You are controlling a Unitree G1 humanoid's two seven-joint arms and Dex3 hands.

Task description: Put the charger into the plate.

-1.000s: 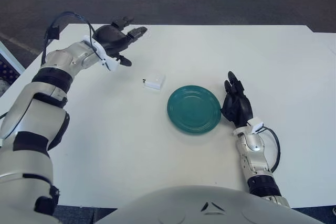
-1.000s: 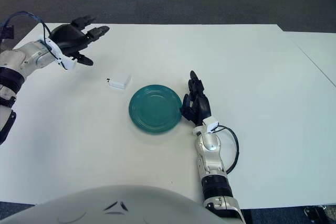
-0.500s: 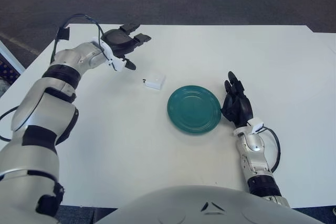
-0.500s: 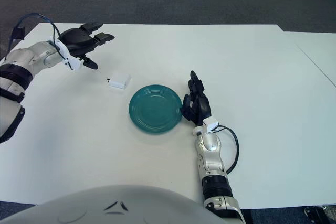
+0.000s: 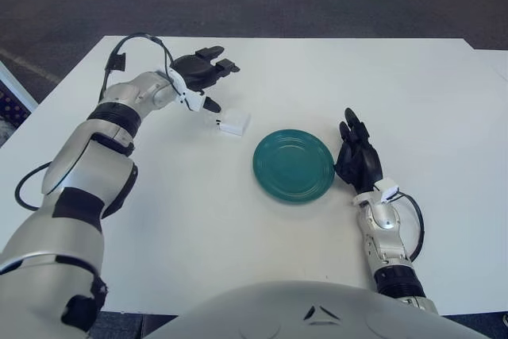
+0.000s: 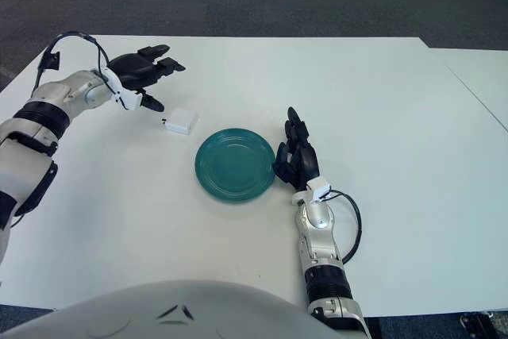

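**Left hand open near the charger, plate waiting beside it**

The green plate (image 5: 294,165) sits on the white table (image 5: 198,228), and everything else can be placed from it. The white charger (image 5: 234,123) lies flat on the table just beyond the plate's upper-left rim, close to it but not touching, and outside the plate. A short dark prong or plug end shows on the charger's left side.

The left hand (image 5: 203,75) is further out in the same direction, up and to the left of the charger. Its fingers are spread and hold nothing; the lowest dark fingertip comes close to the charger's left edge, though contact cannot be confirmed from either eye view. A black cable loops above the left forearm.

The right hand (image 5: 357,158) shows just beside the plate's right rim. Its fingers point away from the robot, are loosely extended together, and grip nothing. A black cable curls beside the right wrist.
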